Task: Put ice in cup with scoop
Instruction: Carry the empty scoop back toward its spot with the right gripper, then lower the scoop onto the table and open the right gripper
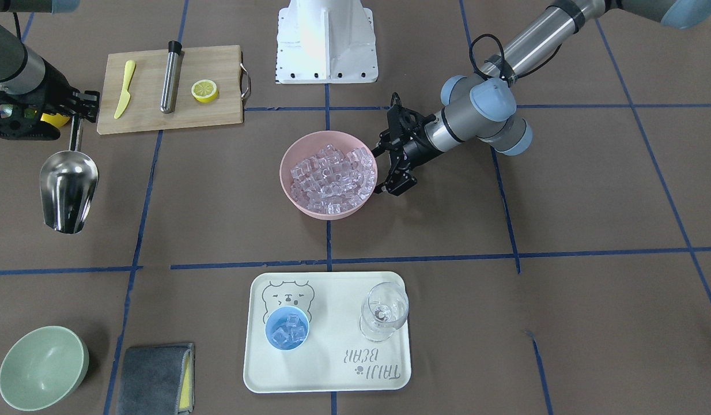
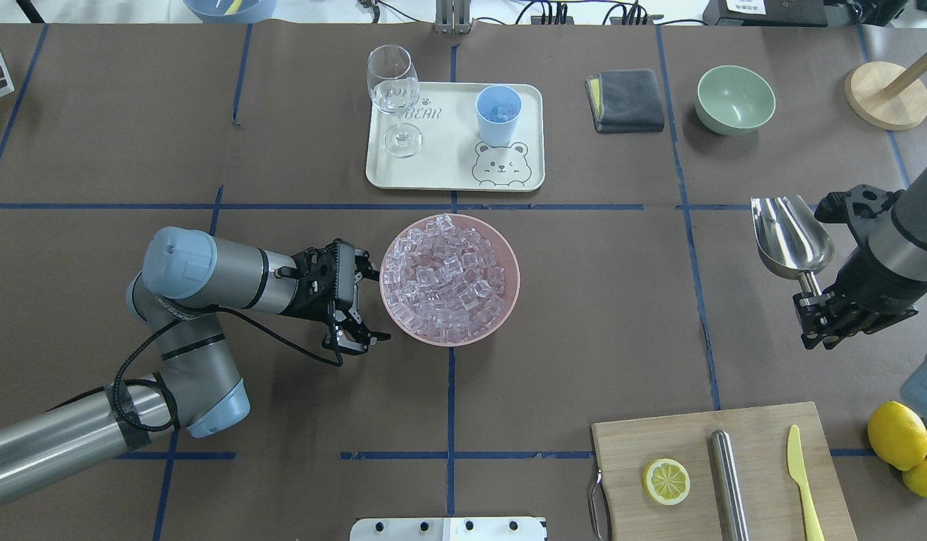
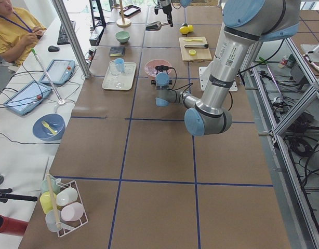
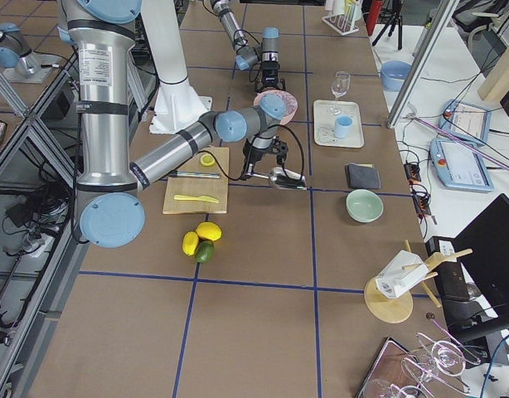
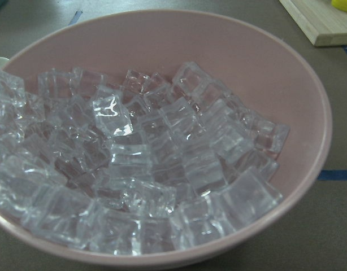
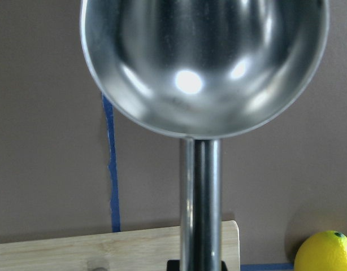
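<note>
Steel scoop (image 1: 68, 190), one only, is clamped by its thin handle between the fingers of the right gripper (image 1: 79, 115), near the cutting board (image 1: 148, 109) and well apart from the bowls. One light-blue cup (image 2: 496, 134) stands upright on a cream tray (image 1: 332, 323) beside one clear stemmed glass (image 1: 383, 311). About four cubes of ice (image 1: 288, 329) lie in it, and dozens more are heaped in one pink bowl (image 1: 332, 215) at the worktop's middle. The left gripper (image 2: 375, 306) sits just beside that bowl's rim, fingers spread apart, holding nothing. One pale green bowl (image 1: 43, 367) and one folded grey cloth (image 1: 154, 380) lie near the tray. The board carries one lemon half (image 1: 204, 90), one yellow knife (image 1: 124, 89) and one steel cylinder (image 1: 171, 76). Only the right wrist view shows the scoop's trough close up: bare shiny metal. The left wrist view is filled by the heaped bowl. The right side view shows three whole fruits (image 4: 209, 230), two yellow and one green; the overhead view catches them only at its edge.
</note>
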Robot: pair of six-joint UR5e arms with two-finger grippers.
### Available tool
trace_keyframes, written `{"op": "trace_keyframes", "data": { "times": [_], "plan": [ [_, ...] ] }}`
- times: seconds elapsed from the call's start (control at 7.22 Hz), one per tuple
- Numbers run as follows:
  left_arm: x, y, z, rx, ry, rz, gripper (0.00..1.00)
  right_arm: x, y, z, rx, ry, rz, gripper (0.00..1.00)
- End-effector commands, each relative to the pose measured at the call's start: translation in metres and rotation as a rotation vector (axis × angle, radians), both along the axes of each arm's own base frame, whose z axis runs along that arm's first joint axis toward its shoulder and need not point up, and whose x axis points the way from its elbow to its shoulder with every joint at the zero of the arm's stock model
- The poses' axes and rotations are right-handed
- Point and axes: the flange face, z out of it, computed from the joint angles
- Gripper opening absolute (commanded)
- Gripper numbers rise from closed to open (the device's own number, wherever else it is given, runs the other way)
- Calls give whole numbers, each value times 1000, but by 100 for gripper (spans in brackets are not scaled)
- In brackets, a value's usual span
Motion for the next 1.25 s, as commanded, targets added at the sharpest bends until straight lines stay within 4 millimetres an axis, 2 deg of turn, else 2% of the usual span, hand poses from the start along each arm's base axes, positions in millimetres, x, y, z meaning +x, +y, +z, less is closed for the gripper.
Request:
{"op": "trace_keyframes", "data": {
  "times": [0.0,0.28,1.11],
  "plan": [
    [0,0,0,0,0,0,100,-35,11,42,10,-16,65,0],
    [0,0,1,-1,-1,0,100,-60,15,65,12,-37,86,0],
    [0,0,2,-2,-4,0,100,-77,25,61,2,-36,70,0]
  ]
}}
